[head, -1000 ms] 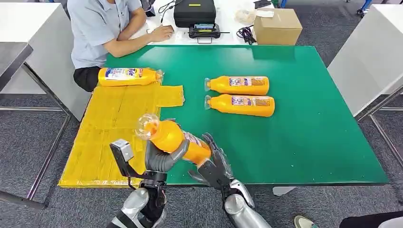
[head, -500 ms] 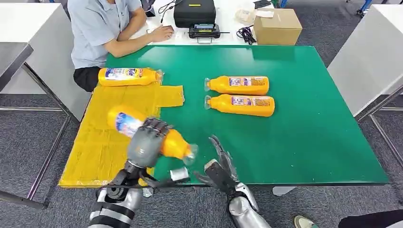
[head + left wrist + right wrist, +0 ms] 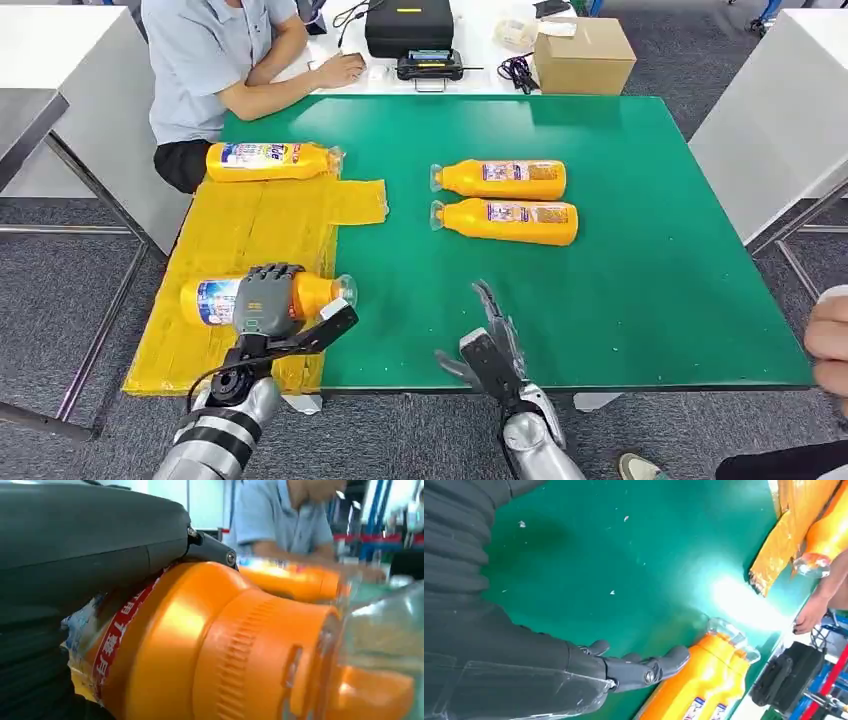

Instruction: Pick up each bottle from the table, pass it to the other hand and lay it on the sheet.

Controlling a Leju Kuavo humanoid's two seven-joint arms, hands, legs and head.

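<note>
The green worktop (image 3: 640, 300) carries a yellow sheet (image 3: 230, 235) along its left part. Under the left hand (image 3: 265, 300), whose fingers (image 3: 262, 275) wrap it, a bottle (image 3: 215, 300) lies on the sheet. Beyond the right hand (image 3: 492, 345), fingers (image 3: 490, 300) spread and holding nothing, lie two bottles (image 3: 505, 200) side by side.
</note>
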